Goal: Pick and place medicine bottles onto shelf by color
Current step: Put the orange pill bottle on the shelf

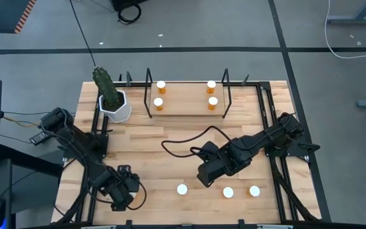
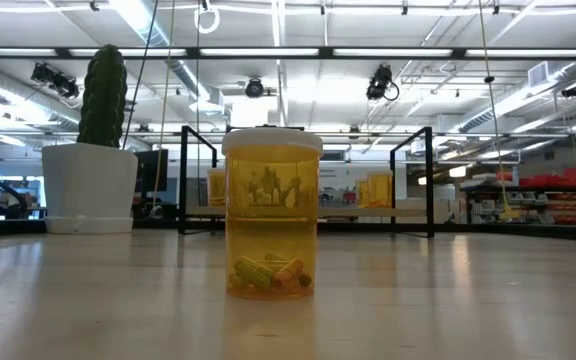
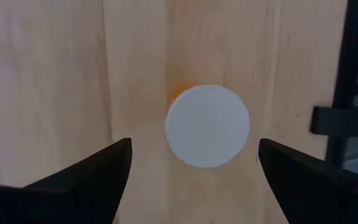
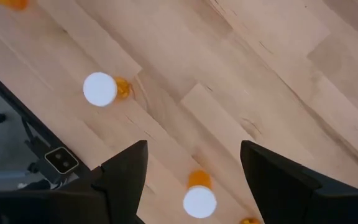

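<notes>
Left end effector [image 3: 191, 171]: held above a white-capped amber pill bottle [image 3: 208, 126] at the near-left of the light wooden bench [image 1: 170, 137]; its two dark fingers are spread wide on either side of the cap and nothing is gripped. In the high view that bottle is hidden under the arm.
Right end effector [image 4: 191, 180]: positioned over the near-centre of the bench, fingers wide apart and empty, with a bottle [image 4: 197, 196] seen between them below and another bottle [image 4: 102, 89] off to one side.
Shelf [image 1: 186, 109]: a low light-wood board with thin black wire uprights at both ends, set at the far edge of the bench beside a white hexagonal pot holding a green cactus [image 1: 112, 95].
Done: four bottles are counted on the shelf, two by the left upright [image 1: 160, 94] and two by the right upright [image 1: 212, 93].
Left: three bottles [image 1: 227, 191] are seen standing along the near edge, plus the one under the left end effector, so about half the task is judged complete.
Colour: all bottles look alike, so no sorting by colour can be judged.
</notes>
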Tool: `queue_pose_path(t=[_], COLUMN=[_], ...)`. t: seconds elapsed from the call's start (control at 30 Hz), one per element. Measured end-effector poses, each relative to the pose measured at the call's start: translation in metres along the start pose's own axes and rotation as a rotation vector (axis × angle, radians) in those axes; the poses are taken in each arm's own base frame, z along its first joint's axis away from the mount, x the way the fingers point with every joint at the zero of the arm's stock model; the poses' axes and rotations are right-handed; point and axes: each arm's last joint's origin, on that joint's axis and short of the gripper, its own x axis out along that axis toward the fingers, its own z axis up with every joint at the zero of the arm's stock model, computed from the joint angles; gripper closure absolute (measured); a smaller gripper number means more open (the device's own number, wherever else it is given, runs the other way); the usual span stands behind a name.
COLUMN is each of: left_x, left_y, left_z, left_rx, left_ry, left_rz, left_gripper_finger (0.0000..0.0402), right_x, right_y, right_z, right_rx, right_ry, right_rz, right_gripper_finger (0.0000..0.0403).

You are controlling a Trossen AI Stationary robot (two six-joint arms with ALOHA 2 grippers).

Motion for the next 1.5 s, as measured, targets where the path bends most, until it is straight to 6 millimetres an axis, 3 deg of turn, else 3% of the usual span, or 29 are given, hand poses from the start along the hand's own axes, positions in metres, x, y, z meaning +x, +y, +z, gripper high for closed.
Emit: queue_pose_path(t=[0.33,0.77,1.33,1.5], left_x=[0.022,0.024,0.025,0.026], left_y=[-0.005,-0.004,0.006,0.021], left_z=[0.003,0.007,0.016,0.030], left_rx=[0.036,0.021,-0.025,-0.041], left_ry=[0.006,-0.006,0.016,0.029], left_rz=[0.048,0.048,0.042,0.034], left_gripper_finger=[0.0047,0.0053,0.0193,0.0196], right_x=[0.000,0.000,0.000,0.000], right_y=[0.000,0.000,0.000,-0.002], right_z=[0.001,0.001,0.001,0.000], right_rx=[0.027,0.041,0.047,0.014], right_ry=[-0.018,-0.022,-0.022,-0.016], right_rz=[-0.003,-0.003,-0.003,-0.021], right_gripper_finger=[0.0139,0.0139,0.0139,0.0139])
